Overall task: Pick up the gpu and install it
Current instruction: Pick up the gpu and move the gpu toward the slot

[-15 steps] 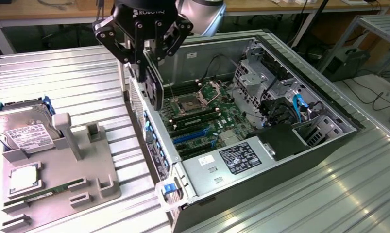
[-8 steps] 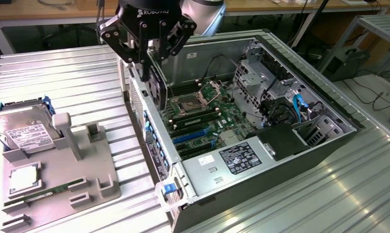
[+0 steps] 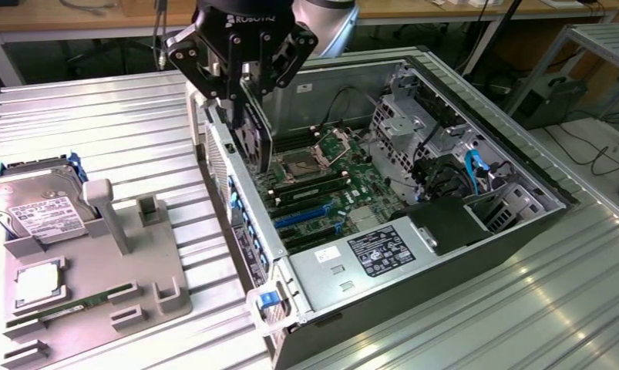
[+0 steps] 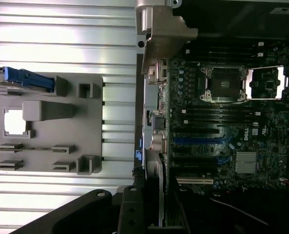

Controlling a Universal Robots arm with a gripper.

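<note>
The gpu (image 3: 253,142) is a dark flat card that hangs on edge, upright, from my gripper (image 3: 245,99), which is shut on its upper edge. It hovers over the open computer case (image 3: 515,231), just inside the case wall on the exterior view's left, and its lower edge is below that wall's rim. The motherboard (image 3: 324,189) with its blue card slots (image 3: 301,217) lies below and to the exterior view's right. In the wrist view the gpu (image 4: 162,187) is edge-on between my dark fingers (image 4: 132,209), beside the motherboard (image 4: 232,112) and its blue slot (image 4: 202,140).
A grey holder tray (image 3: 103,301) on the ribbed metal table carries a silver hard drive (image 3: 37,204), a processor (image 3: 42,281) and a memory stick (image 3: 78,307). Inside the case are a power supply (image 3: 376,250), drive cages (image 3: 407,116) and blue cables (image 3: 474,173).
</note>
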